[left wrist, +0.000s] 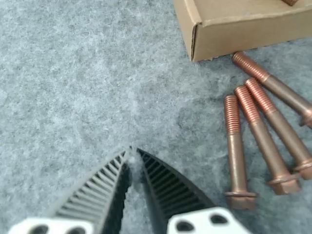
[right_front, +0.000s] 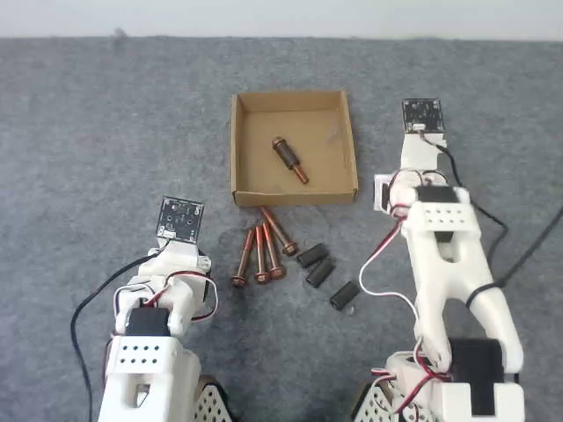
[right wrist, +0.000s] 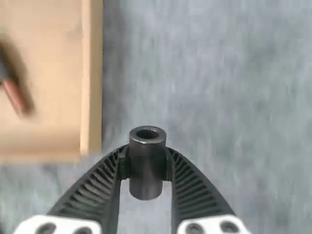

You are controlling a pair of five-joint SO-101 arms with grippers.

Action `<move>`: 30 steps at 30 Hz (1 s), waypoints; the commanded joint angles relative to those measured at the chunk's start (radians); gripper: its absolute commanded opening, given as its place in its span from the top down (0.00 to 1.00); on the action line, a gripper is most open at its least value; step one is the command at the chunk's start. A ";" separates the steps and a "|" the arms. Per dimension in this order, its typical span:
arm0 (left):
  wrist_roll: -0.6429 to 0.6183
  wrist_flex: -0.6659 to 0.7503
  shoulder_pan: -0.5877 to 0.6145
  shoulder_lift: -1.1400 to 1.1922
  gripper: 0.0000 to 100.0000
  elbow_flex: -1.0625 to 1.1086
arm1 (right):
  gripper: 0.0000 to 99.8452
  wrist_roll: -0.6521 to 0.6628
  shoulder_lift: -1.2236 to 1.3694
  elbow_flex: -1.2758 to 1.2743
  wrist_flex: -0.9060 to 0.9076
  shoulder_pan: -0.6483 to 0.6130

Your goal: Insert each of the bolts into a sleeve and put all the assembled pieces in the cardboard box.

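Sitting between the right jaws, a sleeve is clamped.

The left claw hangs low with tips pinched together, while the right claw clamps a sleeve.

Bolts lie before the box — sleeves to their right.

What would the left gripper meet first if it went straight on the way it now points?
Likely bare grey carpet; the cardboard box and bolts lie to one side of that line.
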State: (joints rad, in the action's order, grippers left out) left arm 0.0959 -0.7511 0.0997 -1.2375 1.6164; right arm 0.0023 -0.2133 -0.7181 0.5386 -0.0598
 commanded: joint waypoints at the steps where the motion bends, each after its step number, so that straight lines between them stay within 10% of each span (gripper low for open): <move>1: 0.002 0.026 0.005 -0.020 0.99 -0.008 | 0.99 -0.011 -0.058 -0.064 -0.355 -0.025; 16: 0.000 0.026 0.005 -0.020 0.99 -0.008 | 0.99 -0.011 0.246 -0.371 -1.547 -0.122; 30: 0.002 0.026 0.005 -0.020 0.99 -0.008 | 0.99 -0.011 0.378 -0.721 -2.051 -0.125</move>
State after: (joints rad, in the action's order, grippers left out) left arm 0.0959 -0.7511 0.0997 -1.2375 1.6164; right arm 0.0023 0.1765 -1.3947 -1.4331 -0.1811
